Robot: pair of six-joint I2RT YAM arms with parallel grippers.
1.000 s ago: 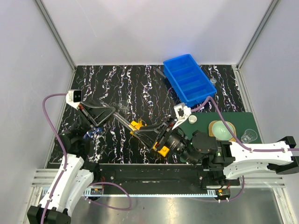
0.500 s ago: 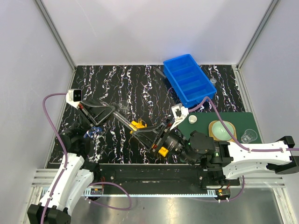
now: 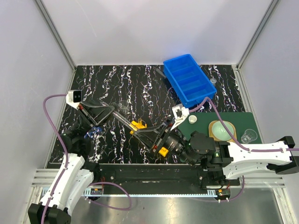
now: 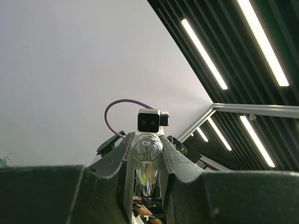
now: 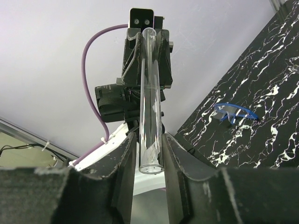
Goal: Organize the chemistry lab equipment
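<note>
The blue bin (image 3: 188, 79) sits at the back of the table (image 3: 126, 84), a little right of centre. The yellow rack (image 3: 163, 150) lies near the middle, mostly hidden under the right arm, so its holes cannot be made out. Any attempt to drop something into it from here would probably be blind from above. The main risk is the long glass tube (image 5: 151, 116), which hangs in the air above the rack, bridged between the two arms. The left gripper (image 4: 147, 140) is clamped shut on its rounded end. The right gripper (image 5: 150, 151) has a finger on each side of the open end, and I cannot tell whether those fingers are pressing the glass or just flanking it. If both grip firmly and either arm then moves out of line, the tube could bend and snap. If the left one lets go before the right has a firm hold, the tube could slide out and hit the rack or table. A grip so near the thin open rim may also chip it, and the long free length would tend to swing it down. The small beaker (image 3: 249, 136) and the white round piece (image 3: 193, 119), both at the green mat (image 3: 243, 116), look safe unless the right arm sweeps back wide.
</note>
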